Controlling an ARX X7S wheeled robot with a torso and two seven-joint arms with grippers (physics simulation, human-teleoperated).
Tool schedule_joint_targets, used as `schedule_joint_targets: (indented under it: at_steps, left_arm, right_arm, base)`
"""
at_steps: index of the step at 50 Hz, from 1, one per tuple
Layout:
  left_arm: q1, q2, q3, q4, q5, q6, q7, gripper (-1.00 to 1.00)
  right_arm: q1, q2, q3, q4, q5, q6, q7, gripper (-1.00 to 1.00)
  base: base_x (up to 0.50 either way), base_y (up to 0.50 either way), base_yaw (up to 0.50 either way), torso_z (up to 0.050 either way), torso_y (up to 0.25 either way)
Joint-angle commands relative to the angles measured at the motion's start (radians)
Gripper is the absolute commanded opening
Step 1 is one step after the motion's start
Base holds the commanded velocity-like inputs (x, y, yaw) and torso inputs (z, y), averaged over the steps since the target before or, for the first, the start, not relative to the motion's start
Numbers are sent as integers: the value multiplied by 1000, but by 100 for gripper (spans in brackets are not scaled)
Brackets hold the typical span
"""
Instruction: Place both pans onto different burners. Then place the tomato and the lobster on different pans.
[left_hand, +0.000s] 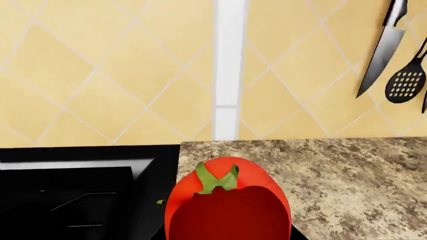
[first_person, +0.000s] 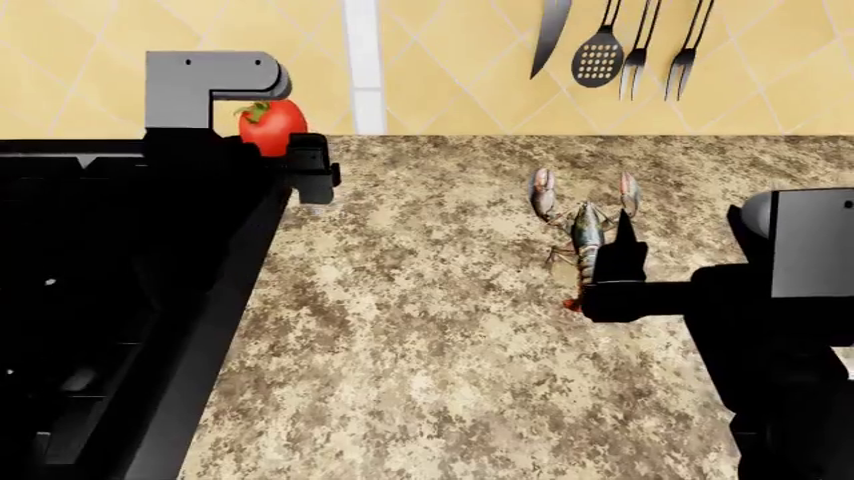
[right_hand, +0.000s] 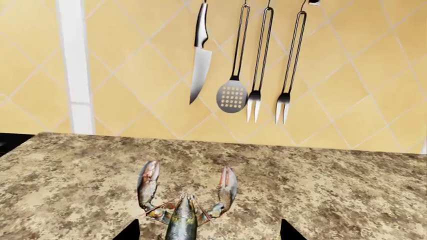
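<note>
The red tomato (first_person: 274, 125) with its green stem sits between the fingers of my left gripper (first_person: 276, 142), which is shut on it beside the black stove's (first_person: 120, 250) right edge. In the left wrist view the tomato (left_hand: 227, 195) fills the space at the left gripper (left_hand: 227, 236). The grey-brown lobster (first_person: 583, 222) lies on the speckled counter (first_person: 427, 330), claws toward the wall. My right gripper (first_person: 611, 268) hangs open over its tail. In the right wrist view the lobster (right_hand: 183, 212) lies between the spread fingers of the right gripper (right_hand: 210, 232). No pans show, and the burners cannot be made out.
A knife (first_person: 550, 35), a slotted spatula (first_person: 598, 60) and two forks (first_person: 641, 60) hang on the yellow tiled wall above the counter. The stove fills the left side of the head view, its surface dark and hard to read.
</note>
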Motion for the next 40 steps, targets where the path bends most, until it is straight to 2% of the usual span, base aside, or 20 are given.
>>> schedule_joint_targets:
  at_steps: [1, 7, 13, 20, 40]
  left_arm:
    - [30, -50, -54, 129, -87, -1, -60, -100]
    - [39, -96, -85, 257, -128, -5, -109, -100]
    - [48, -132, -113, 321, -176, -10, -146, -100]
    - [104, -153, -123, 359, -149, 21, -122, -100]
    - [127, -178, -140, 371, -156, 40, -107, -100]
  right_arm:
    - [26, -9, -18, 13, 15, 13, 15, 100]
    - [89, -16, -54, 30, 66, 55, 32, 100]
    - [217, -57, -136, 142, 198, 127, 116, 100]
    - [309, -122, -201, 281, 254, 156, 174, 100]
    - [368, -249, -262, 491, 161, 135, 108, 100]
  base:
    - [0, 0, 0, 0, 0]
    - [0, 0, 0, 0, 0]
    - [0, 0, 0, 0, 0]
    - [0, 0, 0, 0, 0]
    - [0, 0, 0, 0, 0]
